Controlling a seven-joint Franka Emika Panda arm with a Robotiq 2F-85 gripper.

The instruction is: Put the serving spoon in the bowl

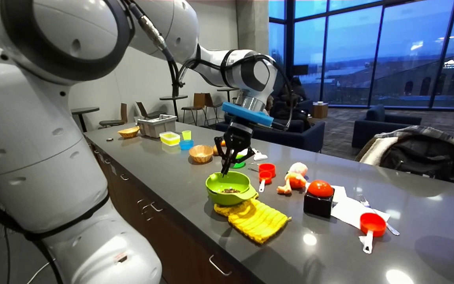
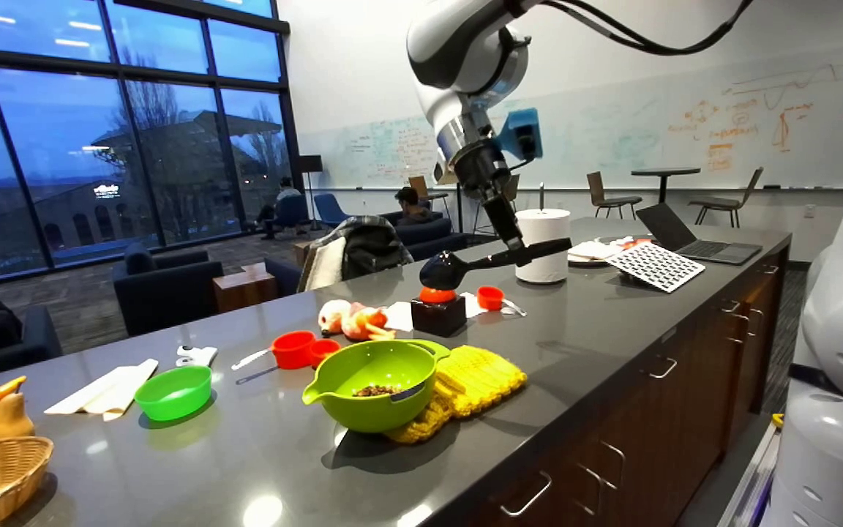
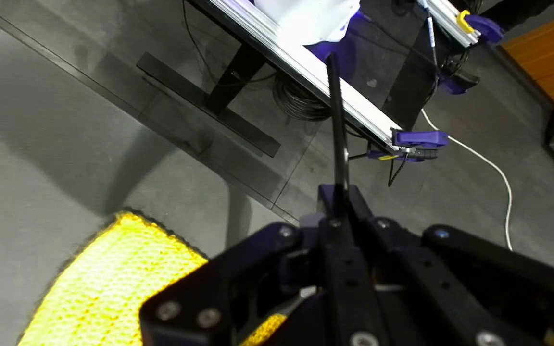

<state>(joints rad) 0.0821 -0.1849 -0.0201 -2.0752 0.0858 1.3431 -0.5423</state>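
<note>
Serving spoon point(image 2: 493, 259) hung above the bench point(image 2: 246, 439). Nearest me stood the green bowl point(image 2: 370, 413), small brown pieces point(image 2: 375, 391) inside; beside it, the yellow knitted cloth point(image 2: 484, 380); farther, the pincer point(image 2: 515, 247), clamped on the spoon's handle; behind, the red-domed button point(image 2: 438, 315).

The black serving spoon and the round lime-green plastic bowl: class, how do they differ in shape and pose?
Shape: the spoon is long and slim, the bowl round and hollow.
Handle: the spoon's is long, the bowl's short.
Pose: the black two-fingered claw holds the spoon aloft; the bowl stands upright, lower down.
Shared: both have handles.
</note>
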